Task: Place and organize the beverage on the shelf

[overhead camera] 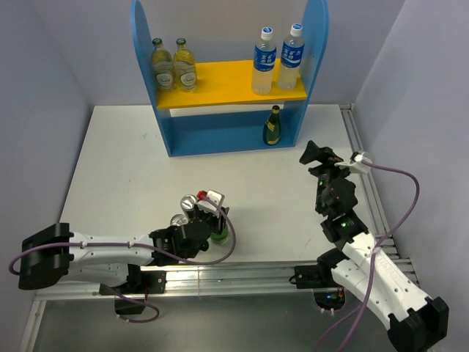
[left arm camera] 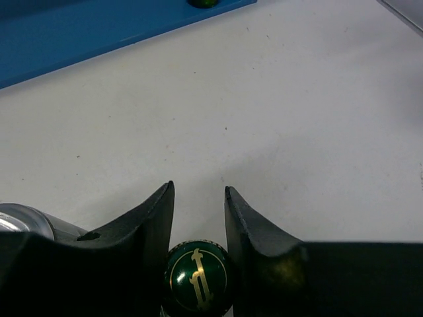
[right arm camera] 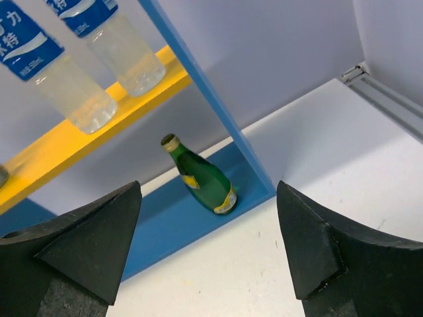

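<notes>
Left water bottle (right arm camera: 30, 33): blue label with white Chinese characters. "力" and "特" are legible; the rest is cut off.
Right water bottle (right arm camera: 89, 12): blue label, print unreadable.
Near green bottle (left arm camera: 198, 276): gold ornate mark on the cap, resembling an "f".
Far green bottle (right arm camera: 201, 179): yellow label, illegible.

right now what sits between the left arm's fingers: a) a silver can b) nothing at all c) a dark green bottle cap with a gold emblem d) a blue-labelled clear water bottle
c, since the left wrist view shows a round dark green bottle cap with a gold emblem low between the left fingers, while the silver can is off to one side, outside them.
</notes>
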`<action>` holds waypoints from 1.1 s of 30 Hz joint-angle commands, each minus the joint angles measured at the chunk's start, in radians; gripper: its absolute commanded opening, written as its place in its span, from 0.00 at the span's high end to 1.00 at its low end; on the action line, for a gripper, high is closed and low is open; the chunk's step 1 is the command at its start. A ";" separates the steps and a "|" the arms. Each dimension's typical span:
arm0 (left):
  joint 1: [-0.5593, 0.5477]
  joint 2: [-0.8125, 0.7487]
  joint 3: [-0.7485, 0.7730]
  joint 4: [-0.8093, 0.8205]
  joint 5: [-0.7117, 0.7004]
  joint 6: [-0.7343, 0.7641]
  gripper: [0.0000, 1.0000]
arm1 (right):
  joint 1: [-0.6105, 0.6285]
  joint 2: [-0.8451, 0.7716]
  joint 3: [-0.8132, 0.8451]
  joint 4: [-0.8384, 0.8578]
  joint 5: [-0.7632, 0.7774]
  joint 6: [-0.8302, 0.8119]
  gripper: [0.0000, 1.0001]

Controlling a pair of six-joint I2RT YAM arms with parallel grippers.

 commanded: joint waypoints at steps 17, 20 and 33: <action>0.354 0.616 0.769 0.176 0.268 0.249 1.00 | 0.010 -0.255 -0.001 -0.194 -0.058 0.036 0.13; 0.391 0.738 0.927 0.170 0.297 0.280 1.00 | 0.010 -0.266 -0.007 -0.187 -0.061 0.036 0.14; 0.509 1.083 1.416 0.127 0.335 0.321 1.00 | 0.010 -0.243 -0.038 -0.139 -0.107 0.056 0.17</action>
